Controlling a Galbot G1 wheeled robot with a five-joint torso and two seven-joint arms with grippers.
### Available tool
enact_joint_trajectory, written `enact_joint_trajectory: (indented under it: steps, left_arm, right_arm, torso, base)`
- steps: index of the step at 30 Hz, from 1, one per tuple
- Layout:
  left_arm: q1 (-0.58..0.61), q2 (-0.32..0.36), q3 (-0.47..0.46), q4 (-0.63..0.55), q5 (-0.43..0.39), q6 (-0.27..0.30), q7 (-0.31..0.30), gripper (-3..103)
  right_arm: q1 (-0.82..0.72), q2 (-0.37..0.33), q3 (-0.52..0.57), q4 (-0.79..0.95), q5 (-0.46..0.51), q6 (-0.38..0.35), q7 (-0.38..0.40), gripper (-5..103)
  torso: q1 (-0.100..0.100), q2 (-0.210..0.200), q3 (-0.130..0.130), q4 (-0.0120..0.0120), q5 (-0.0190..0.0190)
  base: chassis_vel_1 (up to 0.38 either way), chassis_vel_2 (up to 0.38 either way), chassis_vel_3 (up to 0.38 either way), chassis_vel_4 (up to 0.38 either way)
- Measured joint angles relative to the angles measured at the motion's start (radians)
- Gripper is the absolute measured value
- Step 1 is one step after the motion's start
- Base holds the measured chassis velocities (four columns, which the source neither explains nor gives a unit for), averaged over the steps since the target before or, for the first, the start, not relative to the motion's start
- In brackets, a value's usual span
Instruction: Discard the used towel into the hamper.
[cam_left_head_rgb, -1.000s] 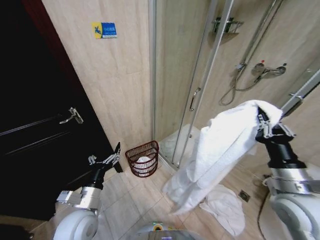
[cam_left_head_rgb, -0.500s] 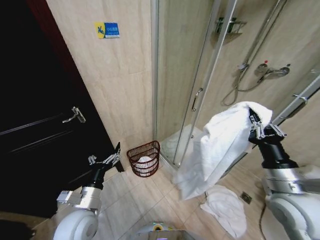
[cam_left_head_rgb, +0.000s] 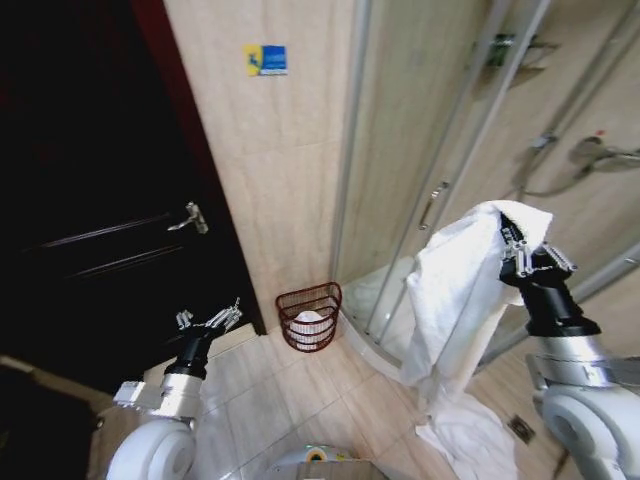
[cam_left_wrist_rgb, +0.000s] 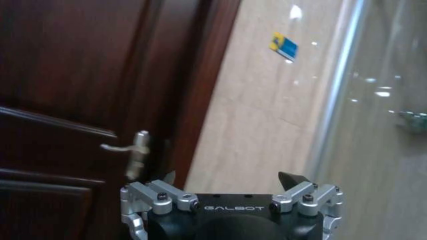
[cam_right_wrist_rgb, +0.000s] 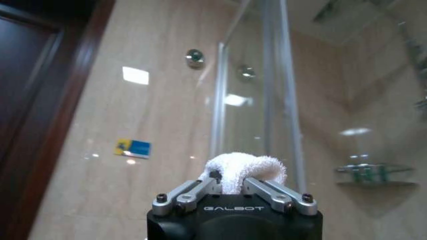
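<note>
White towel (cam_left_head_rgb: 455, 290) hangs from our right gripper (cam_left_head_rgb: 522, 252), pinched tight, well right of the hamper (cam_left_head_rgb: 310, 316) by the wall, which seems to hold something pale. Left gripper (cam_left_head_rgb: 208, 320) gapes.

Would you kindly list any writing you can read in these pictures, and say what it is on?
"GALBOT": on the body of the left gripper.
"GALBOT": on the body of the right gripper, which holds the towel.
Blue and yellow wall sign: its writing is too small to read.
</note>
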Motion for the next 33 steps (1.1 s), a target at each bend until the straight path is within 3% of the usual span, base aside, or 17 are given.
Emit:
enact_joint_trajectory:
  steps: [17,21,24,26,28,33]
  left_arm:
    - [0.0,0.0,0.0,0.0,0.0,0.0,0.0,100]
    - [0.0,0.0,0.0,0.0,0.0,0.0,0.0,100]
    - [0.0,0.0,0.0,0.0,0.0,0.0,0.0,100]
    - [0.0,0.0,0.0,0.0,0.0,0.0,0.0,100]
    - [0.0,0.0,0.0,0.0,0.0,0.0,0.0,100]
    - [0.0,0.0,0.0,0.0,0.0,0.0,0.0,100]
  right_arm:
    - [0.001,-0.01,0.004,0.0,0.006,0.003,-0.009,4]
    - [0.031,-0.042,0.007,0.0,0.03,0.002,-0.01,4]
    - [0.106,-0.128,0.003,0.0,0.088,0.008,0.001,4]
    - [0.119,-0.144,0.003,0.0,0.098,0.008,0.002,4]
    - [0.175,-0.218,0.003,0.0,0.139,0.006,0.002,4]
    - [0.232,-0.307,0.001,-0.019,0.182,0.001,0.0,4]
  torso:
    - [0.0,0.0,0.0,0.0004,-0.0002]
    - [0.0,0.0,0.0,-0.0003,0.0002]
    - [0.0,0.0,0.0,0.0,0.0001]
    - [0.0,0.0,0.0,0.0001,-0.0002]
    - [0.0,0.0,0.0,0.0001,-0.0001]
    - [0.0,0.0,0.0,0.0001,-0.0001]
  base:
    - [0.113,0.124,0.121,0.121]
    - [0.015,0.001,0.006,0.012]
    - [0.0,0.0,0.0,0.0]
    - [0.0,0.0,0.0,0.0]
    - [0.0,0.0,0.0,0.0]
    - [0.0,0.0,0.0,0.0]
